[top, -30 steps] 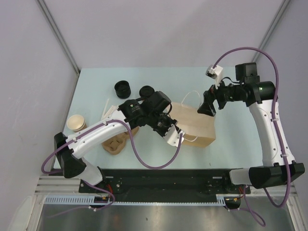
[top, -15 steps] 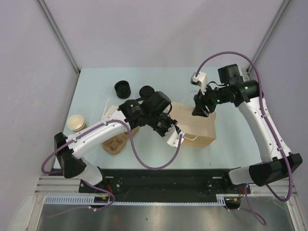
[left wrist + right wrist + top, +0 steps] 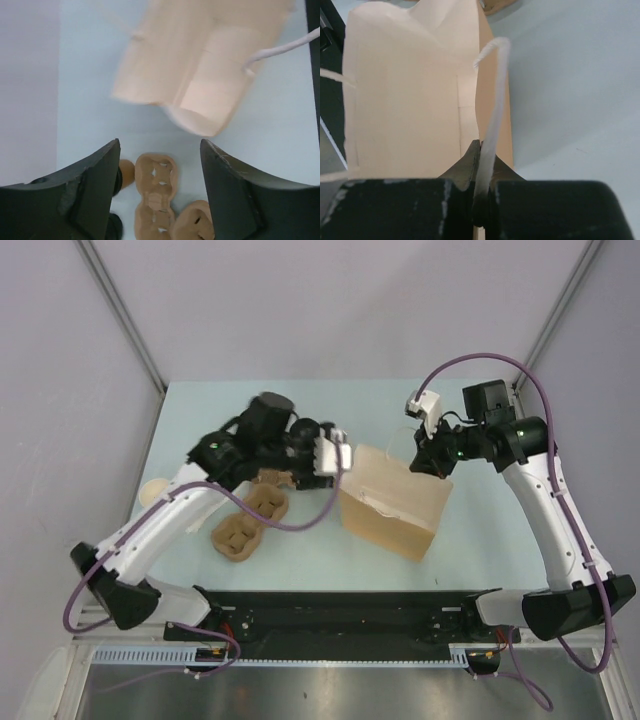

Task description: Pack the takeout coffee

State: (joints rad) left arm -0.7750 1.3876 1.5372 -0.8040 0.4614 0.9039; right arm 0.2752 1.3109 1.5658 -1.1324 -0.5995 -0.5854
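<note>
The takeout coffee [image 3: 304,428], a small brown cup with a black lid, stands on the table behind my left wrist. In the left wrist view the takeout coffee [image 3: 127,171] peeks out beside the left finger. My left gripper [image 3: 297,462] hangs open and empty above the table, left of the paper bag [image 3: 395,505]; it holds nothing in the wrist view [image 3: 160,165] either. My right gripper [image 3: 428,455] is at the bag's far right top corner. There it [image 3: 484,150] is shut on the bag's paper rim. The bag [image 3: 405,100] stands open.
Two brown pulp cup carriers [image 3: 265,502] [image 3: 235,535] lie left of the bag, below my left arm; one carrier [image 3: 156,195] shows between the left fingers. A lidless tan cup [image 3: 150,490] is partly hidden by the left arm. A black rail [image 3: 340,605] runs along the near edge.
My left gripper opened and pulled back left, away from the bag. My right gripper came down to the bag and shut on its paper rim. The bag shifted.
</note>
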